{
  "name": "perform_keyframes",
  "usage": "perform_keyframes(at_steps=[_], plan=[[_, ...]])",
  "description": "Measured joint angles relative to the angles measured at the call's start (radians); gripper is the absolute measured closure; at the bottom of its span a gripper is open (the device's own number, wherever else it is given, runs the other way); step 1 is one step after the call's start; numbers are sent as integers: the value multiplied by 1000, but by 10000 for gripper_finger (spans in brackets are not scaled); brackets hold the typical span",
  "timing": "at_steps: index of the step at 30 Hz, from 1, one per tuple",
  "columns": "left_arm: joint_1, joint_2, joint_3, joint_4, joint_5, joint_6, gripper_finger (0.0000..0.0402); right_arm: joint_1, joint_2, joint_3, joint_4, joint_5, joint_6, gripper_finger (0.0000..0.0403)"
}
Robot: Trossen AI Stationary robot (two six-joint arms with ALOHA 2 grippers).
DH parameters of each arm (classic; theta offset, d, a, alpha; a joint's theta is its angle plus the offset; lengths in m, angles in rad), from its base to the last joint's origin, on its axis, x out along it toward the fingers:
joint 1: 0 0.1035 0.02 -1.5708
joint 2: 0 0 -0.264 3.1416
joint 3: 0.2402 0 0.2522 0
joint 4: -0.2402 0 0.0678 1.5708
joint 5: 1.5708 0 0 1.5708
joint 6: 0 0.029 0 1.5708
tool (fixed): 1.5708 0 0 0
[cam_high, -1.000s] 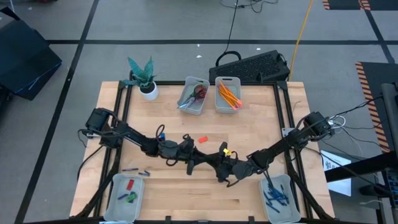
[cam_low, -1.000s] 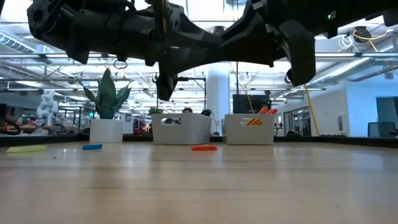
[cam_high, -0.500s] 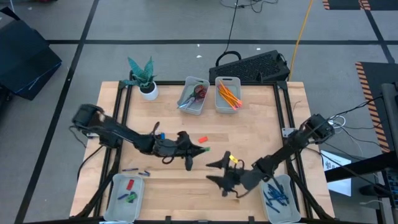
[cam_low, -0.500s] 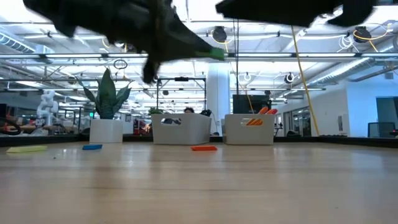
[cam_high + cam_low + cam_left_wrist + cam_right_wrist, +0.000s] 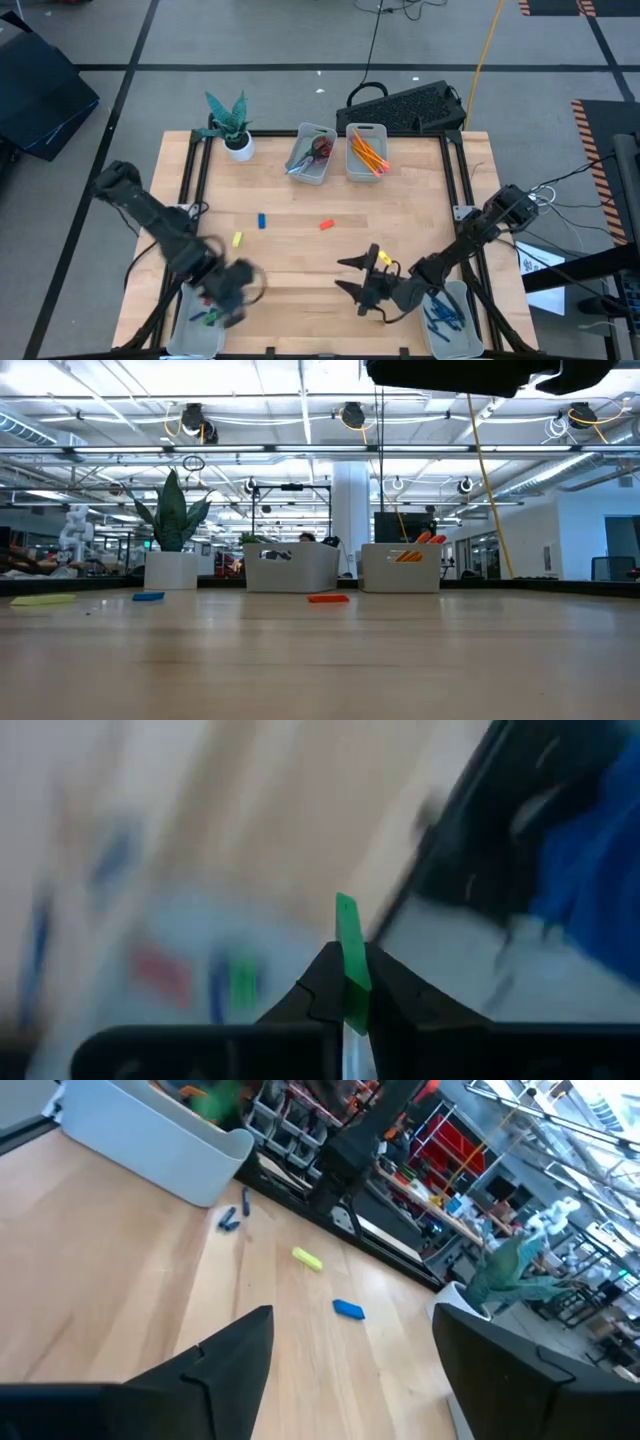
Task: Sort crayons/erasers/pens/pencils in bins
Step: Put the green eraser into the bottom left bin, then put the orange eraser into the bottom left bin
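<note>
One green eraser (image 5: 347, 952), clamped in the left gripper (image 5: 228, 297), should be released squarely over the seven-o'clock bin (image 5: 186, 330); the right gripper (image 5: 365, 276) waits, fingers apart.

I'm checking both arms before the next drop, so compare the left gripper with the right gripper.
The left gripper is shut on a green eraser; the right gripper is open and empty.
The left gripper hangs over the front-left bin, which holds erasers; the right gripper is over bare table beside the front-right bin of pens.
Both are dark, two-fingered and clear of the tabletop.
</note>
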Motion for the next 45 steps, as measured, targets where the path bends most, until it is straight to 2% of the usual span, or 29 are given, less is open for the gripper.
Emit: perform_keyframes(at_steps=[2,6,9,12,14,17,19,24,27,32,35,37,41,45], plan=[[-69,0,12,-47,97,-150,378,-2,0,0,-1,0,-7,139],[-169,-3,-11,-24,132,-400,378,-2,0,0,-8,-2,-17,139],[-201,12,-71,-24,167,-503,377,-3,0,0,-49,-7,32,139],[-208,13,-150,-23,212,-555,377,-30,0,0,-130,-64,121,140],[-205,13,-202,-11,268,-572,376,-78,0,0,-184,-157,215,140],[-208,13,-259,-4,328,-577,371,-189,1,21,-271,-389,348,140],[-210,13,-288,6,348,-577,355,-273,1,33,-297,-532,378,140],[-217,13,-337,33,364,-559,276,-493,6,33,-269,-771,320,140],[-221,13,-347,21,365,-505,222,-605,52,34,-244,-916,294,140],[-229,-33,-315,-8,337,-490,170,-737,166,34,-214,-1067,223,140],[-263,-80,-243,-54,225,-549,168,-795,223,33,-168,-1188,231,140],[-295,-103,-185,-80,73,-556,173,-819,251,33,-147,-1237,224,140],[-354,-116,-110,-139,-368,-481,184,-840,285,34,-131,-1308,162,147],[-363,-115,-109,-124,-749,-364,189,-843,287,19,-148,-1341,118,184]])
